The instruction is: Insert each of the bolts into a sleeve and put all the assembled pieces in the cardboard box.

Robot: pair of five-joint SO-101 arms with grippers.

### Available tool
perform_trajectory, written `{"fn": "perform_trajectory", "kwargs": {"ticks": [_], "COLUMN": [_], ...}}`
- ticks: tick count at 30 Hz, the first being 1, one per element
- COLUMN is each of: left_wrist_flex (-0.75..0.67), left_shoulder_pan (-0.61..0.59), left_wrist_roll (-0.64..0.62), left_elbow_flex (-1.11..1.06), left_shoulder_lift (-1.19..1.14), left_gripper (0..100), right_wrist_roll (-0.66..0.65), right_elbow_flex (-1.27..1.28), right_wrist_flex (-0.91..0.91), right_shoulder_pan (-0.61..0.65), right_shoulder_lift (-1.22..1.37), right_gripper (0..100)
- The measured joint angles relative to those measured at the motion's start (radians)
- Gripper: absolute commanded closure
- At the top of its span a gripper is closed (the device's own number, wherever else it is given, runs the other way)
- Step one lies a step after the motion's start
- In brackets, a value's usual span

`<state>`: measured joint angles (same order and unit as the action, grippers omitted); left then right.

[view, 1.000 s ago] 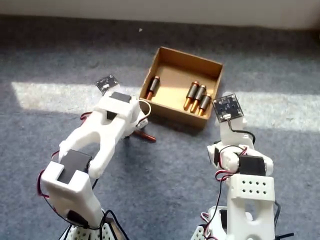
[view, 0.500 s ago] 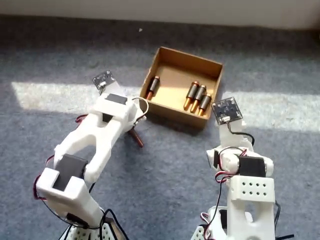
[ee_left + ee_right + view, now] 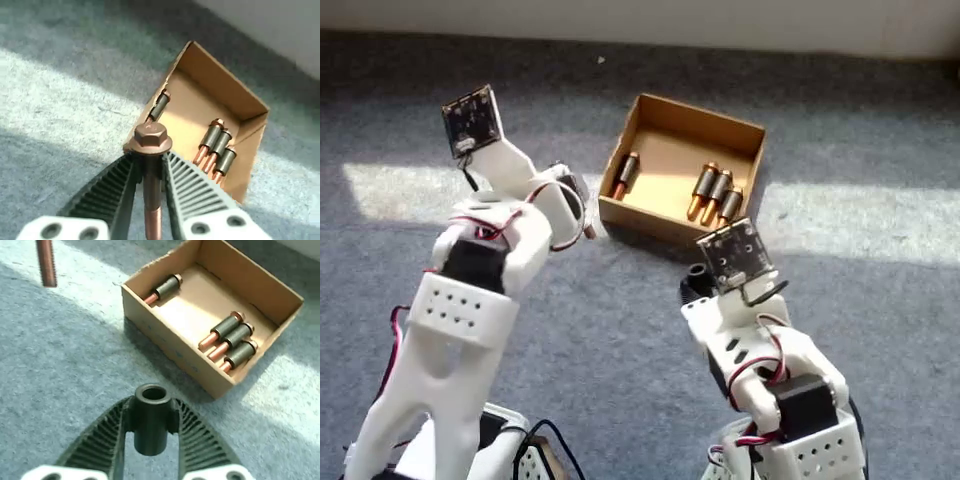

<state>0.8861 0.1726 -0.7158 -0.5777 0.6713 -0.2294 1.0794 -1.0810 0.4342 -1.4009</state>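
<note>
Beside the cardboard box [image 3: 660, 226], where four assembled pieces [image 3: 710, 192] lie, we clamp the copper bolt [image 3: 151, 200] by its shank in our left gripper [image 3: 149, 156] and the dark sleeve [image 3: 150, 427], bore exposed, in our right gripper [image 3: 150, 410], presumably to mate them before boxing

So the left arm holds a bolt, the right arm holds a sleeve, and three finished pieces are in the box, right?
Almost. The box holds four finished pieces, not three; the right wrist view shows them. The left gripper does hold a bolt, the right gripper a sleeve.
</note>
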Motion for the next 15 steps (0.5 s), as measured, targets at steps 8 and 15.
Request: {"fn": "perform_trajectory", "kwargs": {"ticks": [8, 15], "left_wrist_flex": [-0.008, -0.021], "left_shoulder_pan": [0.005, 0.127], "left_wrist_roll": [0.015, 0.043], "left_elbow_flex": [0.000, -0.063], "left_shoulder_lift": [0.253, 0.439], "left_gripper": [100, 100], "right_wrist_roll": [0.000, 0.000], "right_elbow_flex": [0.175, 0.199], "right_wrist_flex": [0.273, 0.365], "right_shoulder_pan": [0.160, 0.210], "right_shoulder_lift": [-0.071, -0.110], "right_gripper": [99.2, 99.2]}}
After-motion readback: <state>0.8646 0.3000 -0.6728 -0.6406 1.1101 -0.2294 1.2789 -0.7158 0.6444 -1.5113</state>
